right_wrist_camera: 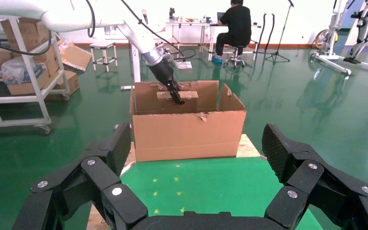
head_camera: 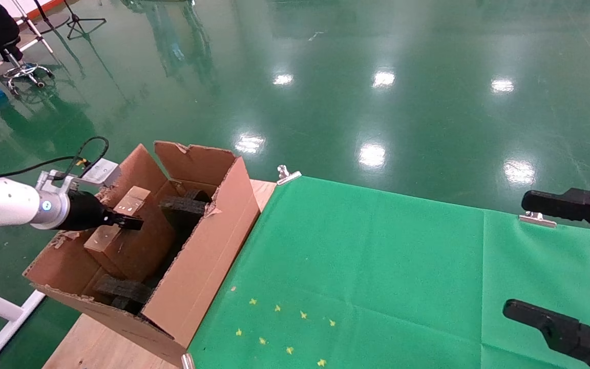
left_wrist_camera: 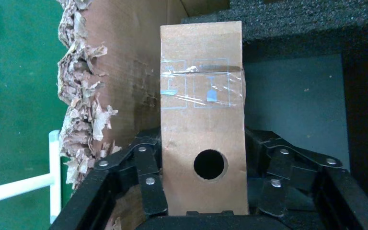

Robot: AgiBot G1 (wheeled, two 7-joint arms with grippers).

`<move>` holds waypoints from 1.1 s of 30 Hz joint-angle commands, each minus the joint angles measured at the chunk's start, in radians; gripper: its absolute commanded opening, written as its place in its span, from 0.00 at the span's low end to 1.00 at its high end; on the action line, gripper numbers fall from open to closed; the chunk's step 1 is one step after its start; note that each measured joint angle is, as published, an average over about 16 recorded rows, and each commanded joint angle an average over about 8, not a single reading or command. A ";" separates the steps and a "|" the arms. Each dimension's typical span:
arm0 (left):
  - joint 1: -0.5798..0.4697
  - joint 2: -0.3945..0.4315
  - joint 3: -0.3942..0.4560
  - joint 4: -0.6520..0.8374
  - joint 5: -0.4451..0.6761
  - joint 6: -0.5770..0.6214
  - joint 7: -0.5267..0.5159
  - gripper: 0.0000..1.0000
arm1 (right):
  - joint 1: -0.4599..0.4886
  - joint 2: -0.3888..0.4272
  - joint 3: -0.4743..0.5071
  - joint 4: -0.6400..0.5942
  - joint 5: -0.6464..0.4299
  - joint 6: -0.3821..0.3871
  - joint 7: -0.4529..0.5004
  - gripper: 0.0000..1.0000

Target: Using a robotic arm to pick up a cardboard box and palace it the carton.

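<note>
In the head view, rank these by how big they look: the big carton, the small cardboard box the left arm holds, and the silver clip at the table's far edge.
1. Carton, by far the largest.
2. Cardboard box, held in the left tool inside the carton.
3. Silver clip, the smallest.

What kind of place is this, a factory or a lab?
Probably a robot test lab. The glossy green floor holds a shelf cart of boxes, a person at a desk and stands, while the left gripper holds a box inside a carton.
</note>
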 commanded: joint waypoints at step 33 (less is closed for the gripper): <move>0.053 -0.171 -0.164 -0.389 -0.331 0.093 0.056 1.00 | 0.000 0.000 0.000 0.000 0.000 0.000 0.000 1.00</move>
